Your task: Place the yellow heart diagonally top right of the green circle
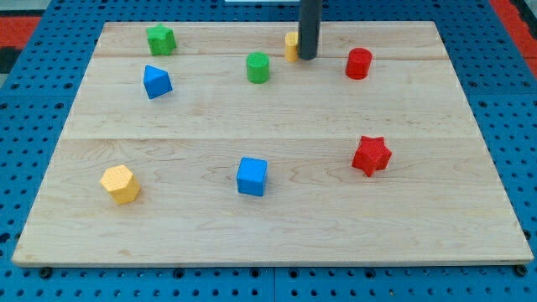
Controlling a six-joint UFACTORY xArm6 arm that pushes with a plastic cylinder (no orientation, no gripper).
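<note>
Positioning looks nearly finished: my tip (308, 57) touches the small yellow heart-shaped block (290, 47) near the bench's top edge, up-right of the green cylindrical block (258, 67); no fingers exist; next, perhaps a slight nudge.

Pale wooden board (277, 126) with faint grain on blue pegboard (503, 92); dark grey rod, my tip (308, 57); yellow heart (290, 46), yellow hexagon (120, 184), green circle (258, 67), green star (160, 39), blue triangle (156, 81), blue cube (252, 176), red cylinder (358, 64), red star (371, 155).

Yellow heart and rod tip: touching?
Cannot tell. In the camera view my tip overlaps the yellow heart, hiding its right side; no gap or contact shows.
</note>
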